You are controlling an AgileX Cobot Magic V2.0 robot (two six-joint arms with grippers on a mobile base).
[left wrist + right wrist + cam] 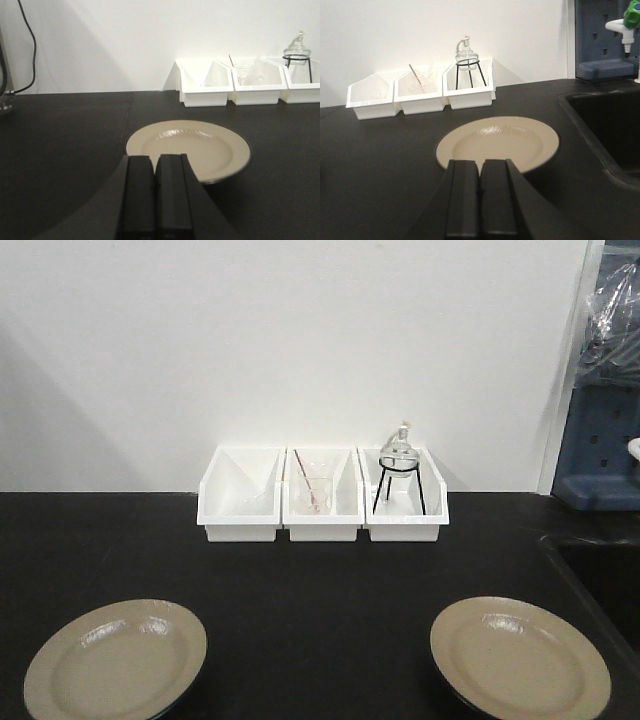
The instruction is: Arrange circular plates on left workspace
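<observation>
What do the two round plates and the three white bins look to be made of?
Left plate and right plate: probably glazed ceramic, possibly melamine; glossy beige, with bright light glints on the well and a dark rim edge. White bins: likely moulded plastic, smooth with a soft sheen, thin even walls.

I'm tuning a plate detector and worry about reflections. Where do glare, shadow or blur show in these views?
Exterior front view: white glare streaks on the far inner rims of the left plate and right plate; image slightly soft. Left wrist view: same streak on the left plate, broad soft shadow on the wall. Right wrist view: streak on the right plate; sink nearly featureless black.
</observation>
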